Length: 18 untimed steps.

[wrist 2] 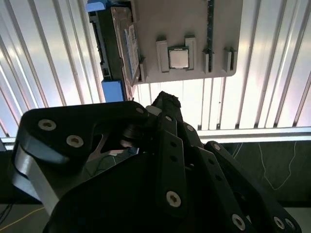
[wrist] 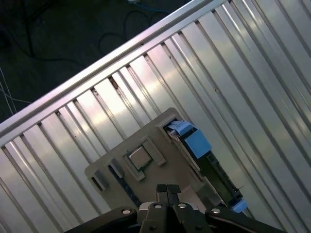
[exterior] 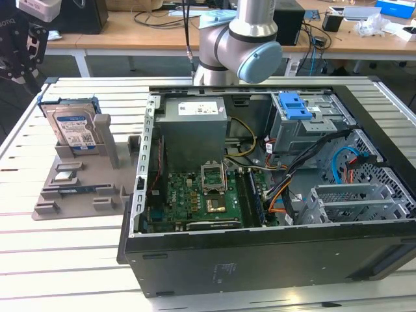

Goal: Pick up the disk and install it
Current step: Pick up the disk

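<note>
Currently, in the first wrist view, the gripper (wrist: 167,190) hangs over the slatted table (exterior: 65,260) with its fingers pressed together on nothing. At the exterior view's left, the disk (exterior: 73,129) stands on edge in the grey fixture (exterior: 91,172). The step in hand is judged to be the pickup approach. A sound grasp needs parted fingers, squared to the disk's flat faces and clear of the fixture's posts. Rightward sits the open computer case (exterior: 260,247).

Disk (exterior: 73,129): lower part hidden behind grey holder (exterior: 107,149) in the exterior view; label print too small to be read. In the first wrist view, one end is covered by the pincer (wrist: 167,188). In the second wrist view, one end is cut off at the picture's edge.
</note>
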Each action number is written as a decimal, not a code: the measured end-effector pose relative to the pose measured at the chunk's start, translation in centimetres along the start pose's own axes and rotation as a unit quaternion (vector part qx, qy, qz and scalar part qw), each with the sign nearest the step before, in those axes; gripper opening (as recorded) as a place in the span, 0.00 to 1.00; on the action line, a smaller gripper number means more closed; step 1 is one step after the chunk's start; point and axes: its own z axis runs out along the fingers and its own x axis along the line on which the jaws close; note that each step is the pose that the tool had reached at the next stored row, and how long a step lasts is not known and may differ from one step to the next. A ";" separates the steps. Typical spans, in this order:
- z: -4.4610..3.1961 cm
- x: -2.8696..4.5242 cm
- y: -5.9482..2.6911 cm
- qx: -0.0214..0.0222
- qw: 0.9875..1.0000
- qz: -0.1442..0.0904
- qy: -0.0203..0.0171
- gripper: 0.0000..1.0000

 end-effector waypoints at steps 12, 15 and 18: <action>0.00 0.00 0.00 -0.001 0.999 -0.040 0.000 0.11; 0.00 0.00 0.00 -0.001 0.999 -0.051 0.000 0.11; 0.00 0.00 0.00 -0.002 0.998 -0.059 0.000 0.11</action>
